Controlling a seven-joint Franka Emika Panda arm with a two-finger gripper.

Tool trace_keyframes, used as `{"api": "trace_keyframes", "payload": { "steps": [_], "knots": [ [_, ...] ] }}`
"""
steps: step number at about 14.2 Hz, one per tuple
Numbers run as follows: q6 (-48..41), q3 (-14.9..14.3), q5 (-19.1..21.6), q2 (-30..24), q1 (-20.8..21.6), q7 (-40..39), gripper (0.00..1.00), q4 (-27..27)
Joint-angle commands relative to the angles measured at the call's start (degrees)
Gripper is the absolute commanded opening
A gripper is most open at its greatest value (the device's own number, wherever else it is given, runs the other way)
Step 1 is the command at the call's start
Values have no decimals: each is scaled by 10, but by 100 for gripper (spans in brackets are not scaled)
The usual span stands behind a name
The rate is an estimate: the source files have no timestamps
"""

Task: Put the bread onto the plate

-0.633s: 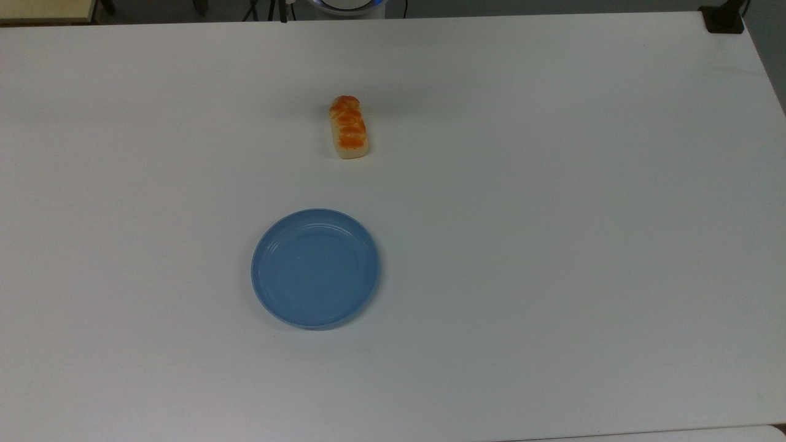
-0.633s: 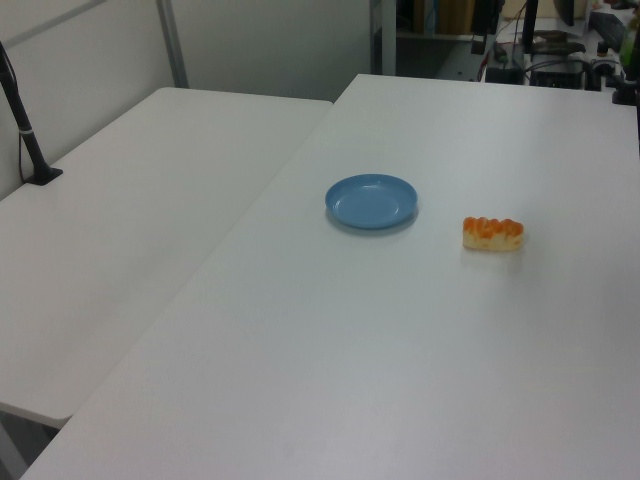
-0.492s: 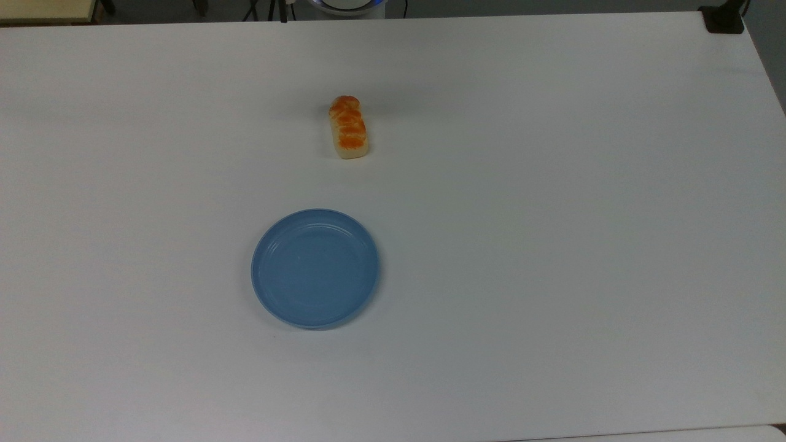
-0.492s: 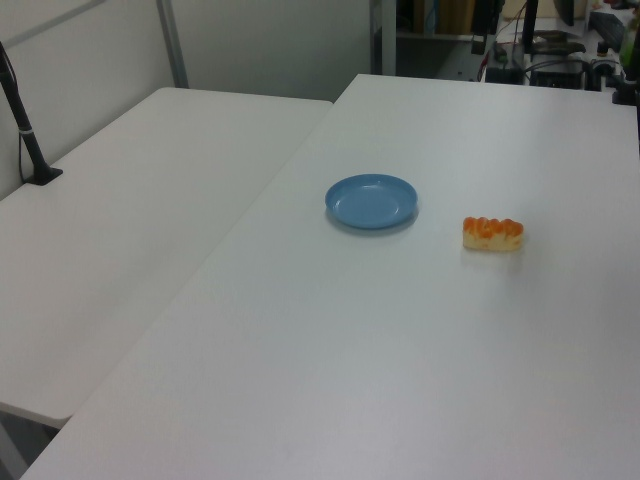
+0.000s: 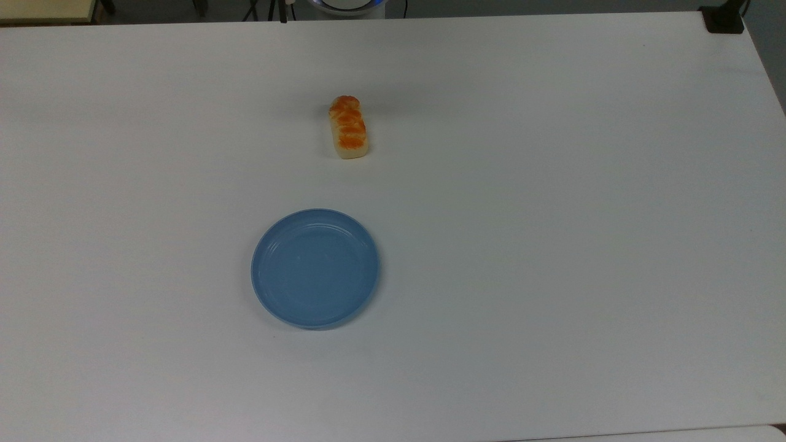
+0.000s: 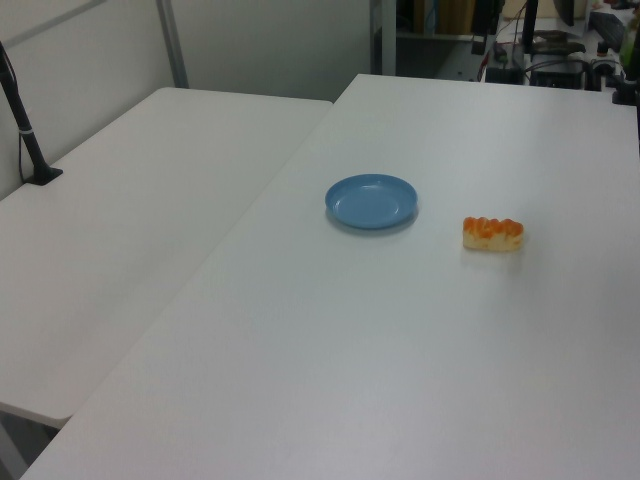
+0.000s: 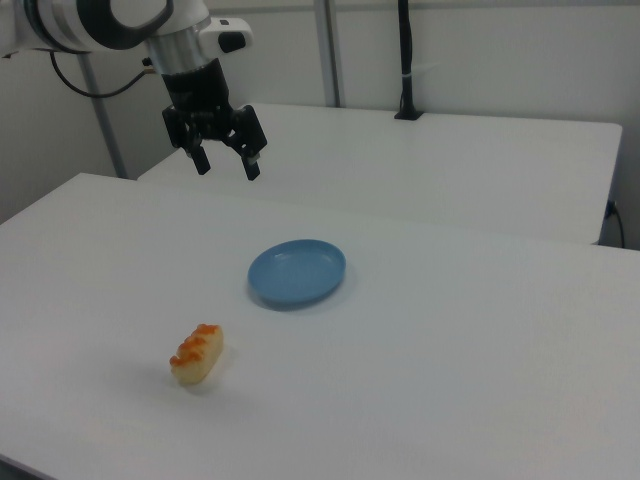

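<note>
Comparing this moment with the frames from half a second before, I find no change in the top view or the left view: the bread (image 5: 349, 127) lies in the same spot on the white bench (image 5: 552, 215), and the plate (image 5: 315, 268) has not shifted. I read this as the opening of the task, with the approach not yet begun.

Taking the plate as landmark: in the top view the bread lies well apart from it, above and slightly toward the top view's right, its long axis pointing roughly toward the plate. In the right view the bread (image 7: 197, 354) sits nearer the camera than the plate (image 7: 297, 272), toward the right view's left. The plate carries nothing.

The end effector (image 7: 225, 166) hangs high above the bench, beyond the plate toward the right view's upper left, fingers spread apart and pointing down, holding nothing.

My judgement: the whole task remains. The next move calls for travel past the plate to the bread, then a descent with the fingers across its narrow width.
</note>
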Motion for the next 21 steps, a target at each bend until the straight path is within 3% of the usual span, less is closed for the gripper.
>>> {"api": "trace_keyframes", "payload": {
  "steps": [1, 17, 21],
  "knots": [
    [-4, -5, 1, -2, 4, -16, 100, -5],
    [-34, 1, -14, -2, 6, -15, 100, -15],
    [-41, 1, -21, -2, 2, -53, 100, -20]
  ]
}}
